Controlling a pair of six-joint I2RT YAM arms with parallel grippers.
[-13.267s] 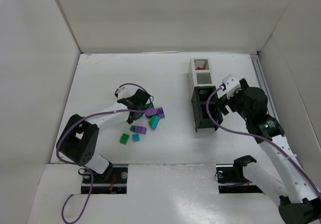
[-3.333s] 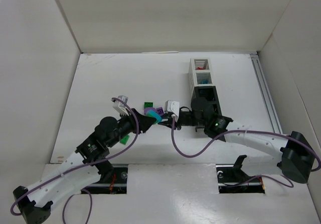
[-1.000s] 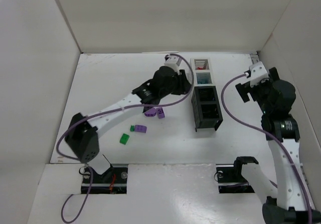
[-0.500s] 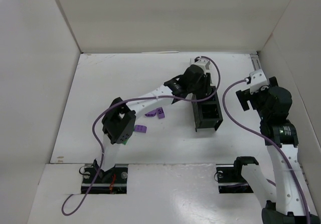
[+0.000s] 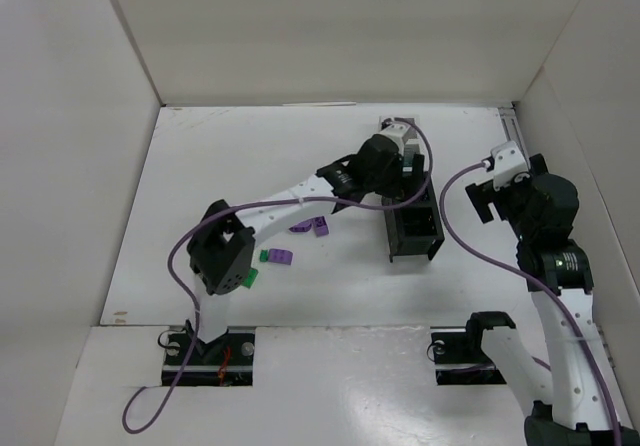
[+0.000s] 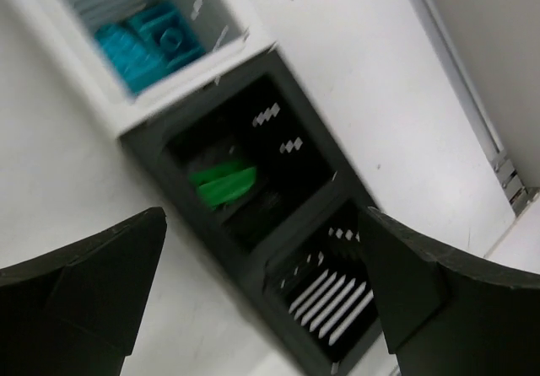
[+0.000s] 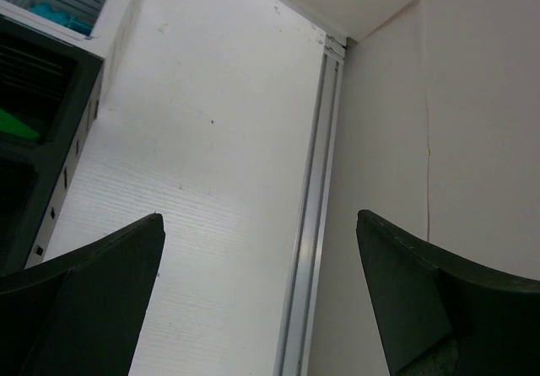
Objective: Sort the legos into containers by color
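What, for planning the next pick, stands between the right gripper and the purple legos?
The containers and the left arm stretched over them lie between the right gripper and the purple legos left of the row.

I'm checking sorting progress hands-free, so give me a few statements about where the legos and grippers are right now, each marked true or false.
1. A green lego lies in a black container. True.
2. The cyan legos sit in a black container. False: they are in a white container.
3. The right gripper holds a lego. False: it is open and empty.
4. Purple legos lie on the table, outside the containers. True.
5. The left gripper is open above the black containers. True.
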